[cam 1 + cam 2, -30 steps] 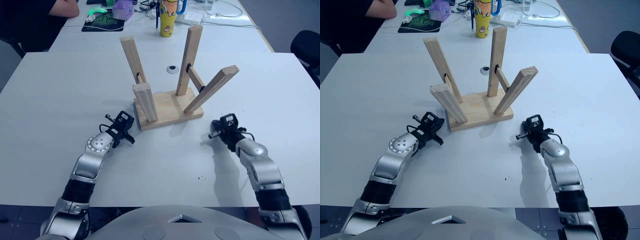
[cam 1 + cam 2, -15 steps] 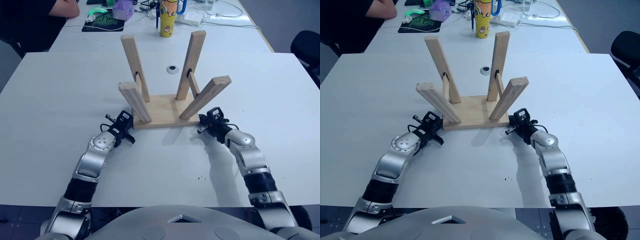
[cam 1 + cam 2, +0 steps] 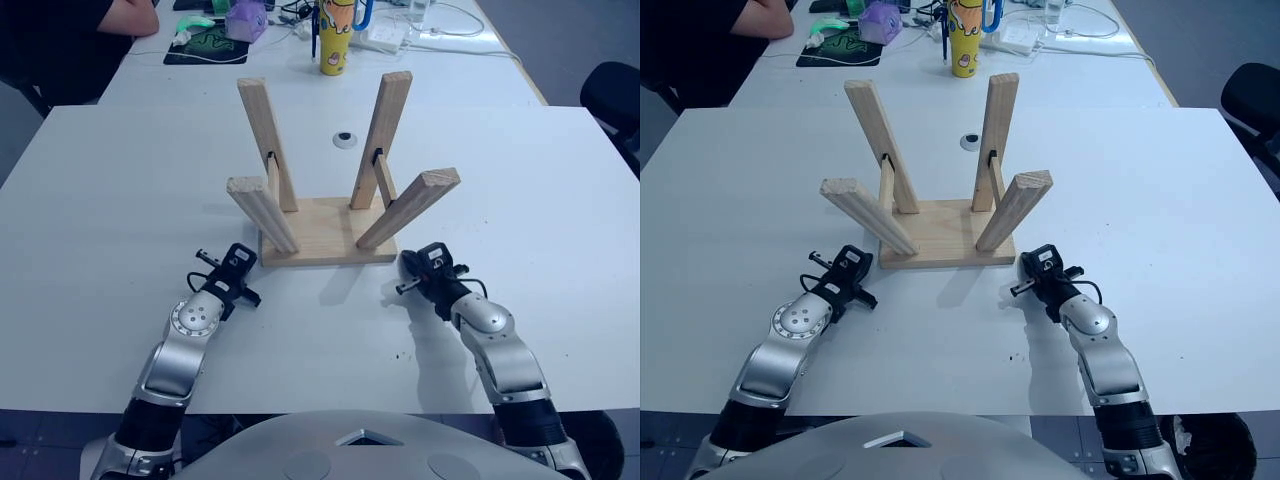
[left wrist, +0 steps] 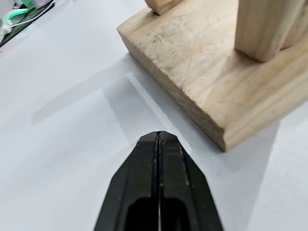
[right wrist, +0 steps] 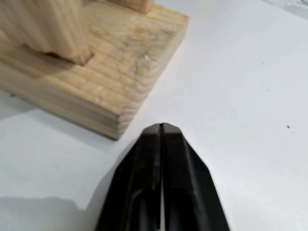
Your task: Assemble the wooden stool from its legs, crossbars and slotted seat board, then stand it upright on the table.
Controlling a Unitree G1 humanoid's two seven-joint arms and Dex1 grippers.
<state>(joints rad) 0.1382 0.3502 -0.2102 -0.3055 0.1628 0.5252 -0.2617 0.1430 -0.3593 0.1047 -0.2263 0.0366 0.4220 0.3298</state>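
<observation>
At seven o'clock from the upturned stool (image 3: 325, 215) we hold our left gripper (image 3: 240, 262), fingers pressed together, empty. Its seat board (image 3: 340, 245) lies flat on the worktop (image 3: 110, 200), legs (image 3: 265, 140) up. Our right gripper (image 3: 420, 264), at five o'clock, fingers together too: flanking, we judge, to turn it over.

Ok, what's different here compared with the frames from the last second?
The upturned stool has turned on the table, so its near edge now lies square to the robot. The right gripper went in to the stool's near right corner, then pulled back; the left gripper drew back a little too. Both stay shut, empty and clear of the wood. The stool is still upside down.
</observation>
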